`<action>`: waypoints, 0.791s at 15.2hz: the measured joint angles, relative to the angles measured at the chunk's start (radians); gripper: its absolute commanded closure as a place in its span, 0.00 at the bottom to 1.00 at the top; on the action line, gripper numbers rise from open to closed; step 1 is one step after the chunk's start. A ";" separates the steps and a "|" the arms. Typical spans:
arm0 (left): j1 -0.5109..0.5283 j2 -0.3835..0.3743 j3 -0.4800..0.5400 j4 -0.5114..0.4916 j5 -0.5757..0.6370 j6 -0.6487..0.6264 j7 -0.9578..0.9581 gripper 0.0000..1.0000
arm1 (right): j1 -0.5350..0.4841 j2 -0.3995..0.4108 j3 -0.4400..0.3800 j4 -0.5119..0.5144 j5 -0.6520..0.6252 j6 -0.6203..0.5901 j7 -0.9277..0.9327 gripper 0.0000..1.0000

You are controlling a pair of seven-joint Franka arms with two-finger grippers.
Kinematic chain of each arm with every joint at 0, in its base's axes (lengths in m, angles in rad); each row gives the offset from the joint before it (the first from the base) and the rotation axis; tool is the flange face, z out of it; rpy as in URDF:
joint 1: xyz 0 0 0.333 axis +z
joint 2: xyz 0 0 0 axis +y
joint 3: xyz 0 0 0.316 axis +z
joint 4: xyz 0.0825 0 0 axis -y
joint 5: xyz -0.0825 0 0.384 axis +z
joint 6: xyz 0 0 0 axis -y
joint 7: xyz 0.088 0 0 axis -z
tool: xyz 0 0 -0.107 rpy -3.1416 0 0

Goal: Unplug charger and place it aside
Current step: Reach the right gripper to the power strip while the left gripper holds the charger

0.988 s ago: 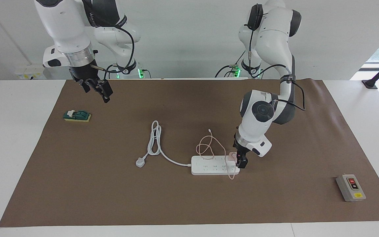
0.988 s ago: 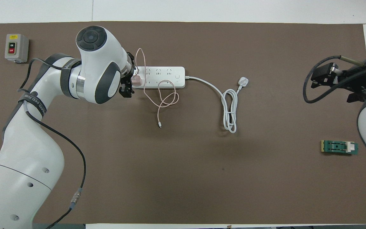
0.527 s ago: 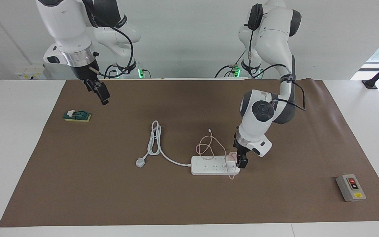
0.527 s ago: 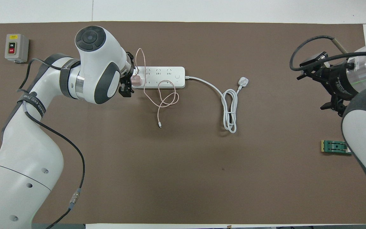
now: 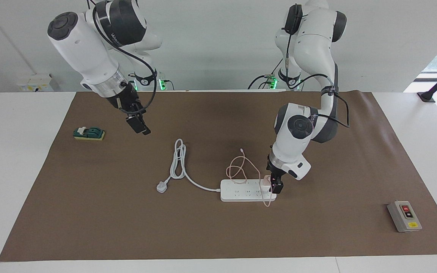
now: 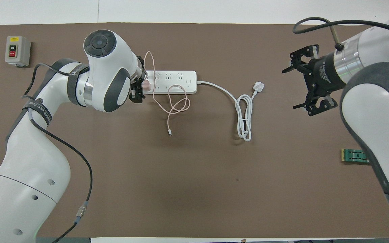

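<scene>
A small pale pink cube-shaped charger (image 5: 266, 181) sits plugged into the end socket of a long white plastic power strip (image 5: 246, 195), the end toward the left arm's side of the brown table mat (image 5: 218, 235). The left gripper (image 5: 275, 184) is down at that same end of the strip, its black fingers standing on either side of the pink cube; the jaws are still wide open, only starting to close on the charger, and the arm's wrist hides part of it in the overhead view. The charger lies directly between the jaws, so nothing has to be reached for sideways. What matters is direction: the power strip lies flat with its long axis running across the table from one arm's end toward the other, and its sockets face upward, so the plug most likely has to come out straight up, along the line of the gripper's fingers. The charger's thin pink cable (image 5: 241, 167) trails from the cube in loose loops over the strip and onto the mat nearer to the robots, and would likely drag along when the cube is lifted. The right gripper (image 6: 307, 81) hangs in the air with its jaws spread wide, holding nothing, over bare mat well apart from the strip; the left arm is by far the closer one.
</scene>
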 measured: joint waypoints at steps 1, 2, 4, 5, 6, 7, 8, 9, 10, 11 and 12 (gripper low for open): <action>0.000 0.000 0.000 -0.004 0.000 0.005 0.000 0.19 | 0.014 0.030 0.000 0.016 0.017 0.028 0.048 0.00; 0.000 0.000 0.000 -0.006 0.000 0.007 0.000 0.19 | 0.027 0.063 0.000 0.032 0.037 0.050 0.092 0.00; 0.000 -0.001 0.000 -0.008 0.000 0.009 0.000 0.19 | 0.050 0.126 0.000 0.065 0.077 0.087 0.170 0.01; 0.000 -0.002 0.000 -0.008 0.000 0.010 0.000 0.19 | 0.062 0.151 0.001 0.080 0.091 0.106 0.199 0.01; 0.000 -0.003 0.000 -0.009 0.000 0.010 0.000 0.22 | 0.075 0.174 0.001 0.096 0.100 0.121 0.225 0.01; 0.000 -0.004 0.000 -0.010 0.000 0.010 -0.001 0.24 | 0.088 0.198 0.001 0.119 0.106 0.123 0.246 0.01; -0.001 -0.006 0.000 -0.011 0.000 0.011 -0.001 0.25 | 0.102 0.227 0.001 0.150 0.112 0.118 0.258 0.01; -0.001 -0.007 0.000 -0.011 0.000 0.011 -0.001 0.27 | 0.119 0.262 0.001 0.185 0.119 0.108 0.264 0.01; -0.002 -0.008 0.000 -0.012 0.000 0.011 -0.001 0.29 | 0.136 0.302 0.001 0.221 0.123 0.104 0.267 0.01; -0.002 -0.009 0.000 -0.012 0.000 0.012 -0.001 0.31 | 0.149 0.340 0.001 0.256 0.124 0.104 0.270 0.01; -0.002 -0.009 0.000 -0.012 0.000 0.012 -0.001 0.34 | 0.157 0.381 0.001 0.293 0.124 0.101 0.270 0.01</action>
